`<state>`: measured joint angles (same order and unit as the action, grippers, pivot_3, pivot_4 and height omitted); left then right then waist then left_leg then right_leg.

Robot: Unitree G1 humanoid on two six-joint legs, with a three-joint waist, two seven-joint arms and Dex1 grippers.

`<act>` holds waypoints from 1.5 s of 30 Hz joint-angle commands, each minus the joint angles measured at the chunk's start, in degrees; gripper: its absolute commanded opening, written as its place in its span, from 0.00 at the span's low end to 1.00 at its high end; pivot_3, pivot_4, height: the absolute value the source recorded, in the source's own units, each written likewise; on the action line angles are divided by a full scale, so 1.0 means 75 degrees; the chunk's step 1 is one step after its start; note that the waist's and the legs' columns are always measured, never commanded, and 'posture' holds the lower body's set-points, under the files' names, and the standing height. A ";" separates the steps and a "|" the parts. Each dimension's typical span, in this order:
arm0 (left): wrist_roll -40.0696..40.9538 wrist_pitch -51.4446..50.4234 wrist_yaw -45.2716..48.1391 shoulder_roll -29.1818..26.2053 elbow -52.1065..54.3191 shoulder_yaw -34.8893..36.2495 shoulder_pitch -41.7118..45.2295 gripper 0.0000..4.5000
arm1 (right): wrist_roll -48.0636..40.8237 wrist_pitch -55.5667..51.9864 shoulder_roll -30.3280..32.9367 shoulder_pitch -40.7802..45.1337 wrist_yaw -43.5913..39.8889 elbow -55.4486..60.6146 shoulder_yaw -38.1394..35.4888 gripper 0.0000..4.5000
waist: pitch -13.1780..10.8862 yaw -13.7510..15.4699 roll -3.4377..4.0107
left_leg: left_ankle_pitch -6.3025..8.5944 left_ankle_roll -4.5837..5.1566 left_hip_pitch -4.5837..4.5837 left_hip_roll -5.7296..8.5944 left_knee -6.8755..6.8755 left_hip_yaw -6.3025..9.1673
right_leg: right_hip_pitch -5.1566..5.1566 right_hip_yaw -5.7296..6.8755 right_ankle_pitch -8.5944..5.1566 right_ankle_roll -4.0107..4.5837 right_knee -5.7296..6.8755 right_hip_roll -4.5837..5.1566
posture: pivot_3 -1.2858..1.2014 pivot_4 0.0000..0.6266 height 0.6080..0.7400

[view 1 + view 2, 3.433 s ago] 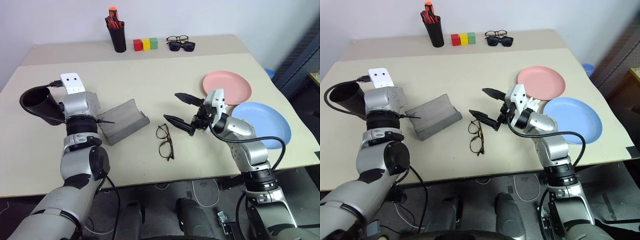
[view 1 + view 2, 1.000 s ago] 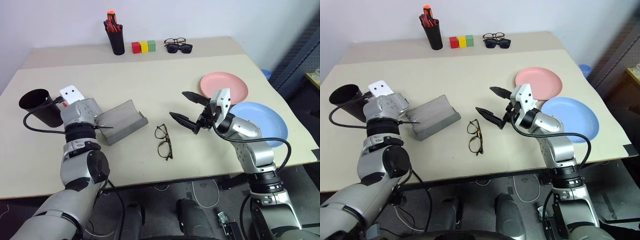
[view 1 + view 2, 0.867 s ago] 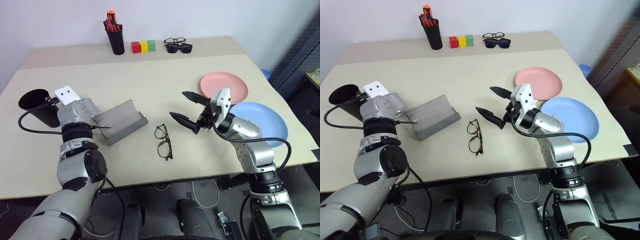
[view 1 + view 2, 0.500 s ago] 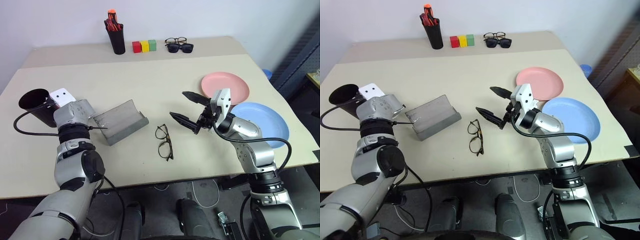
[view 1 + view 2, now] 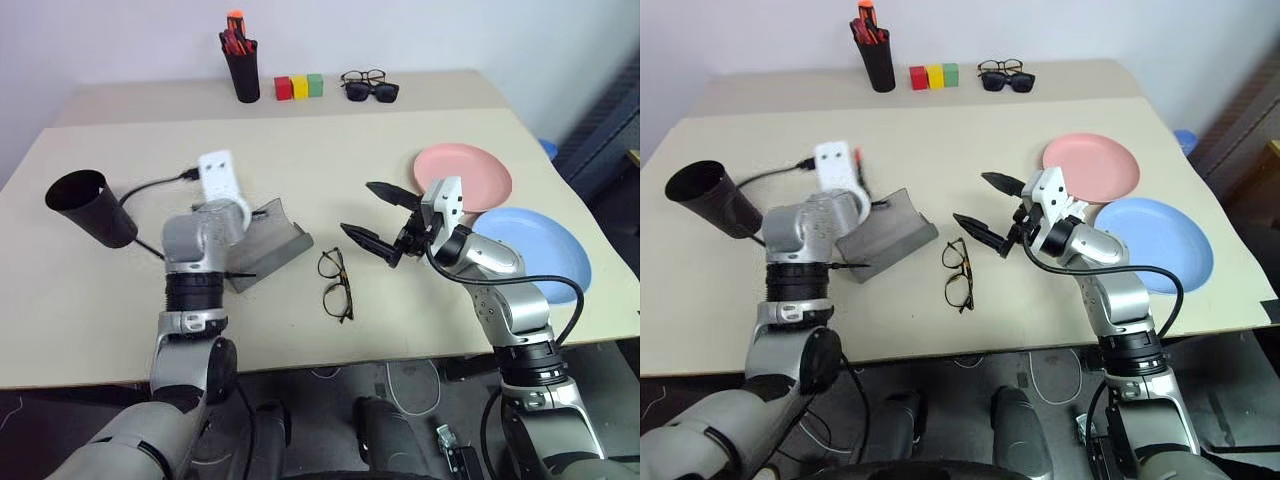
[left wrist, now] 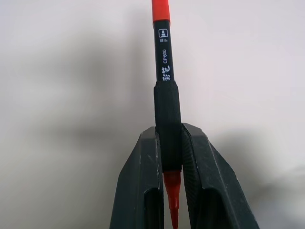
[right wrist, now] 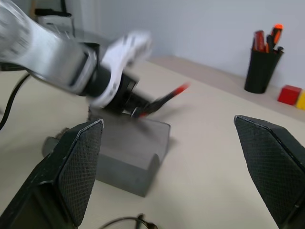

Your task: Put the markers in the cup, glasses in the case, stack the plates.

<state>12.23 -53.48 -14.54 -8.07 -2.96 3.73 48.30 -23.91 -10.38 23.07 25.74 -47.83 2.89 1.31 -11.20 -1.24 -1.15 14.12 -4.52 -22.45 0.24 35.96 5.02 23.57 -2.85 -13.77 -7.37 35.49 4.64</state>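
Observation:
My left gripper [image 6: 167, 136] is shut on a black-bodied marker [image 6: 164, 71] with a red cap, which points forward out of the fingers. That hand hovers over the open grey case [image 5: 268, 238]. The black cup [image 5: 85, 205] stands tilted at the table's far left, away from the hand. Dark-framed glasses [image 5: 337, 285] lie on the table to the right of the case. My right gripper [image 5: 358, 209] hangs open just right of the glasses, nothing between its fingers. Further right lie the pink plate [image 5: 462, 170] and, side by side with it, the blue plate [image 5: 535, 245].
At the back of the table stand a black pen holder [image 5: 240, 75] with red-orange pens, three coloured blocks [image 5: 299, 87] and black sunglasses [image 5: 372, 91]. A black cable [image 5: 150, 190] trails from the left wrist toward the cup.
My left hand has swung right, from beside the cup to above the case. The right arm has stayed put. The camera has shifted slightly.

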 commanded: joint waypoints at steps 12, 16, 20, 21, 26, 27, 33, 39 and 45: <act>-0.3139 0.4295 -0.0950 -0.1573 0.3333 0.0776 -0.1943 0.01 | -0.1064 -0.0546 -0.0445 0.0690 -0.0154 -0.0443 -0.0680 1.00 | -0.0002 -0.0108 0.0006 | 0.0015 0.0029 0.0003 -0.0001 0.0011 -0.0003 | -0.0018 -0.0005 0.0000 0.0002 -0.0011 -0.0001 | 0.52 0.24 1.00; -0.3840 0.5401 -0.1639 -0.1670 0.3058 0.1374 -0.2978 0.01 | -0.1475 -0.0721 -0.0609 0.0850 -0.0659 -0.0518 -0.0625 1.00 | 0.0000 -0.0145 0.0009 | 0.0017 0.0032 0.0013 -0.0003 0.0007 -0.0002 | -0.0018 -0.0006 -0.0001 0.0002 0.0001 -0.0002 | 0.52 0.24 1.00; -0.4323 0.5806 -0.2312 -0.1554 0.2554 0.1654 -0.3226 0.01 | -0.1412 -0.0164 -0.0686 0.0922 -0.1519 -0.0550 -0.0445 1.00 | -0.0002 -0.0042 0.0004 | 0.0016 0.0034 0.0006 -0.0001 0.0033 -0.0001 | -0.0024 -0.0003 0.0003 0.0006 0.0005 -0.0002 | 0.52 0.24 1.00; -0.4499 0.5904 -0.2478 -0.1571 0.2369 0.1642 -0.3221 0.01 | -0.1399 -0.0089 -0.0696 0.0955 -0.1703 -0.0584 -0.0396 1.00 | -0.0002 -0.0009 0.0004 | 0.0016 0.0034 0.0007 -0.0001 0.0039 -0.0001 | -0.0032 -0.0003 0.0004 0.0006 0.0002 -0.0002 | 0.52 0.24 1.00; -0.4875 0.6317 -0.2997 -0.1481 0.1686 0.1583 -0.3115 0.01 | -0.1389 0.0087 -0.0753 0.1090 -0.2230 -0.0666 -0.0250 1.00 | -0.0001 0.0048 0.0004 | 0.0016 0.0034 0.0013 -0.0001 0.0037 0.0000 | -0.0032 0.0000 0.0006 0.0009 0.0008 -0.0003 | 0.52 0.24 1.00; -0.4900 0.6381 -0.3077 -0.1452 0.1576 0.1587 -0.3085 0.01 | -0.1371 0.0111 -0.0773 0.1112 -0.2263 -0.0675 -0.0239 1.00 | -0.0001 0.0048 0.0004 | 0.0016 0.0034 0.0012 -0.0001 0.0036 0.0000 | -0.0030 0.0000 0.0006 0.0009 0.0008 -0.0003 | 0.52 0.24 1.00; -0.4914 0.6786 -0.3795 -0.1436 0.0151 0.1786 -0.2824 0.01 | -0.1189 0.0361 -0.0927 0.1229 -0.2367 -0.0778 -0.0112 1.00 | -0.0001 0.0030 0.0004 | 0.0016 0.0034 0.0012 -0.0001 0.0030 0.0000 | -0.0022 0.0000 0.0006 0.0008 0.0012 -0.0003 | 0.52 0.24 1.00; -0.4801 0.7730 -0.4555 -0.1877 -0.2242 0.1813 -0.2084 0.01 | -0.1006 0.0565 -0.0984 0.1224 -0.2295 -0.0843 -0.0078 1.00 | -0.0001 0.0038 0.0003 | 0.0015 0.0034 0.0014 -0.0001 0.0037 0.0000 | -0.0021 0.0001 0.0006 0.0008 0.0026 -0.0003 | 0.52 0.24 1.00; -0.4830 0.8332 -0.5054 -0.2164 -0.3907 0.1582 -0.1538 0.01 | -0.0964 0.0593 -0.0961 0.1156 -0.2167 -0.0777 -0.0112 1.00 | -0.0001 0.0044 0.0004 | 0.0015 0.0034 0.0013 -0.0001 0.0028 0.0001 | -0.0015 0.0003 0.0006 0.0007 0.0029 -0.0002 | 0.52 0.24 1.00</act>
<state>-23.67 6.89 -50.84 -23.21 -30.38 16.17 35.01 -30.96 -7.03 15.91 33.98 -64.42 -4.50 1.00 -11.21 -0.91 -1.12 14.23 -4.27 -22.35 0.23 36.17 5.02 23.45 -2.83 -13.72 -7.31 35.70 4.62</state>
